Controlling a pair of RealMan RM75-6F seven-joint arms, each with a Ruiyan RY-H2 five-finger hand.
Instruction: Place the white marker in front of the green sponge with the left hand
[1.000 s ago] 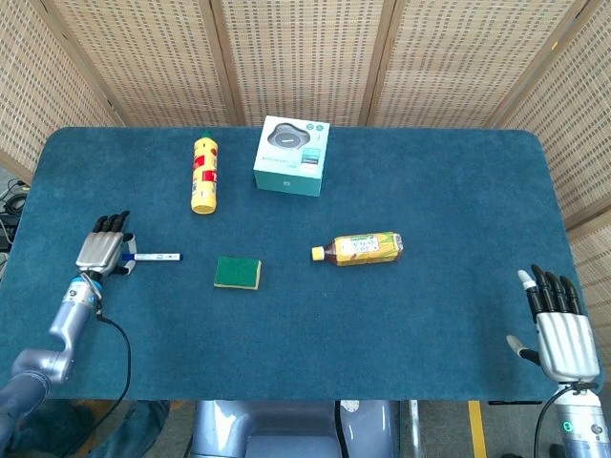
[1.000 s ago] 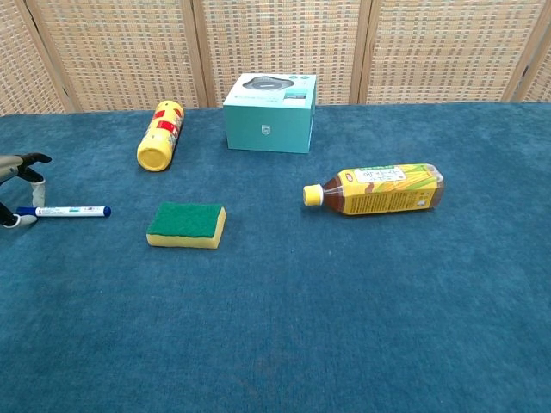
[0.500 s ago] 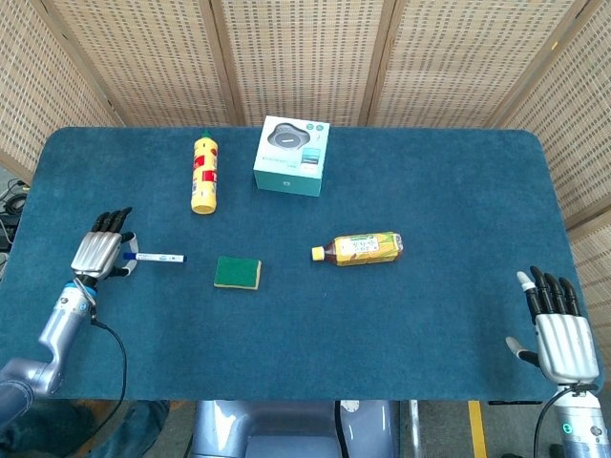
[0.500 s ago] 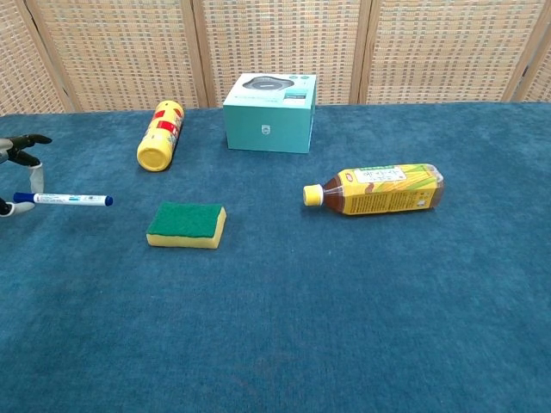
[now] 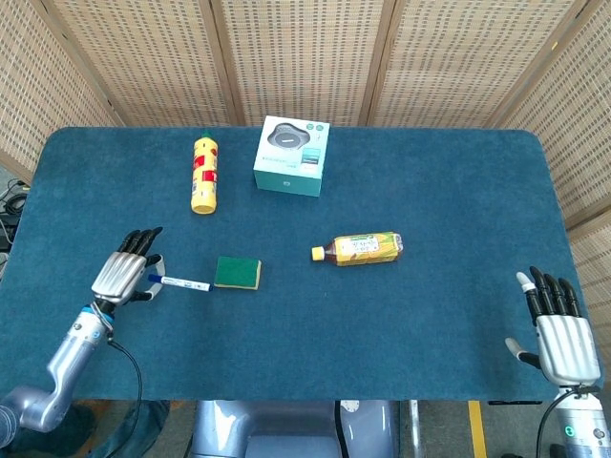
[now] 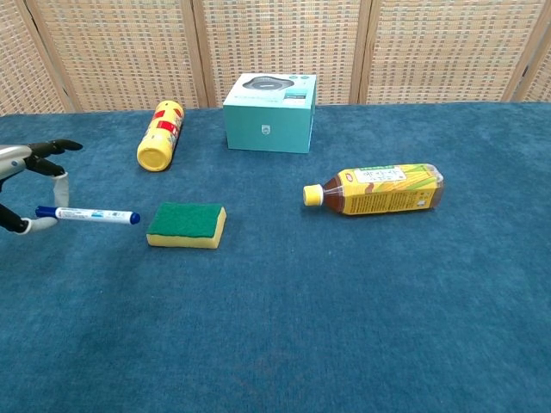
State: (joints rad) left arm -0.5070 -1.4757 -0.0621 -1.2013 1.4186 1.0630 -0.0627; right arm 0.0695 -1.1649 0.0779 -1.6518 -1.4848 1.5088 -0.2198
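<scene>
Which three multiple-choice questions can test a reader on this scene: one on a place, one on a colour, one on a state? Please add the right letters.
1. Where is the teal box?
A. behind the sponge
B. on the tea bottle
C. in the right robot hand

2. What colour is the sponge's top?
A. red
B. green
C. white

3. What does the left robot hand do?
A. holds the white marker
B. lies empty
C. presses the box

Answers: 1 A, it stands nearer the screen wall; 2 B, green over yellow; 3 A, fingers pinch the marker's end.

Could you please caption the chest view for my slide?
Left hand holds the white marker left of the green sponge on the blue table.
</scene>
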